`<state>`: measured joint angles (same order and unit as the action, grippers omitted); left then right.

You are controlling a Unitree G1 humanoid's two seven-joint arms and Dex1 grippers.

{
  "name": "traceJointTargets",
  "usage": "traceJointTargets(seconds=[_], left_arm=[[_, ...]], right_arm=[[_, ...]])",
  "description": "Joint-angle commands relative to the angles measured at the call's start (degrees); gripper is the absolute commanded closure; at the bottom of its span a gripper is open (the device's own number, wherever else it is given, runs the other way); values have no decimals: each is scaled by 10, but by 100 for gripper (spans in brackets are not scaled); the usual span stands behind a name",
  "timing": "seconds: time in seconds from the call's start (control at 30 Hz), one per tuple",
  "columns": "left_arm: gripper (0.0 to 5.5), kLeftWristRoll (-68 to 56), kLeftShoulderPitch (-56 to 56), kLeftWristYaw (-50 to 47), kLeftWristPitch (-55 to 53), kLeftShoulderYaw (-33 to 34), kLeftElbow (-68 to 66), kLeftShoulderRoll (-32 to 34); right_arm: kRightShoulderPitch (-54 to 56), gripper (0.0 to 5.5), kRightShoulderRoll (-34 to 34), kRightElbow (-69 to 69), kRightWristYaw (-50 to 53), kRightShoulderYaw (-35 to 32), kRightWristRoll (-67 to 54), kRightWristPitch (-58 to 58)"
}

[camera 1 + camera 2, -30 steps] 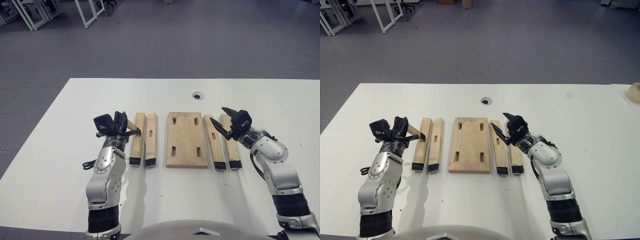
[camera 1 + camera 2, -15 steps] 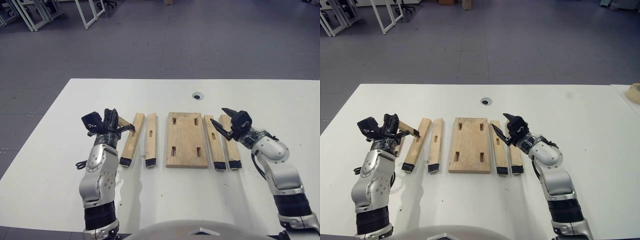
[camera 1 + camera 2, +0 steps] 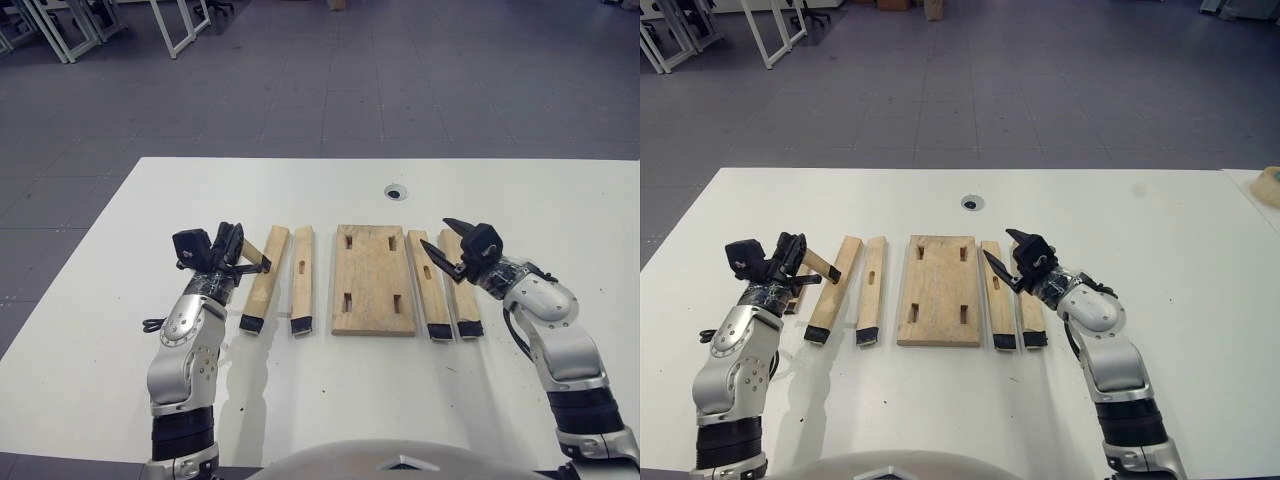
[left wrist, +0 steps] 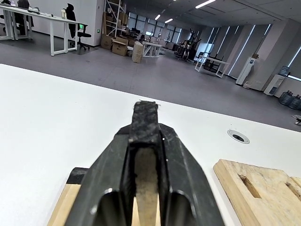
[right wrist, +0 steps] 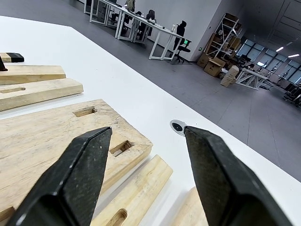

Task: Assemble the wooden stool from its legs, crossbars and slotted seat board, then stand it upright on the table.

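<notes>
Nothing is joined yet: the board (image 3: 373, 280) lies flat mid-table, with two legs at its 9 o'clock, the outer one (image 3: 262, 280) skewed and the inner (image 3: 301, 280) straight, and two more legs (image 3: 431, 285) (image 3: 464, 290) side by side at its 3 o'clock. The left gripper (image 3: 250, 262), at 9 o'clock of the outer leg, is clamped on a short dark-tipped stick, probably a crossbar (image 3: 823, 264), held well above the table (image 3: 150, 200). The right gripper (image 3: 434, 230) hangs with its fingers spread and empty over the far ends of the right legs. All fitting and the standing-up remain. Since a second ago the outer left leg's near end has swung towards 9 o'clock; the left gripper swung out and has come partly back, while the right arm has not moved.
</notes>
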<state>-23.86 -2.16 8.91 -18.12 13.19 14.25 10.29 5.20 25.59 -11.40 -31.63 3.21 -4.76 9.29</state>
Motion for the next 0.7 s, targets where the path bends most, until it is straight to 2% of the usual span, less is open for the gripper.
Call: traceJointTargets(seconds=[0.03,0.1,0.27,0.47,0.7], left_arm=[[506,19,-19,10,7,-1,-33,8],[506,27,-24,14,0,-7,-39,15],[506,99,-26,10,-72,-76,-28,66],[506,60,1,2,-120,-48,-26,49],[506,46,46,1,-147,-39,38,53]], right_arm=[[1,267,8,-2,-6,-1,1,-4],[1,267,7,-3,-7,0,1,-3],[2,267,6,0,-7,0,3,-4],[-1,267,4,-3,-3,-1,4,-3],[-2,267,3,-4,0,2,6,-5]])
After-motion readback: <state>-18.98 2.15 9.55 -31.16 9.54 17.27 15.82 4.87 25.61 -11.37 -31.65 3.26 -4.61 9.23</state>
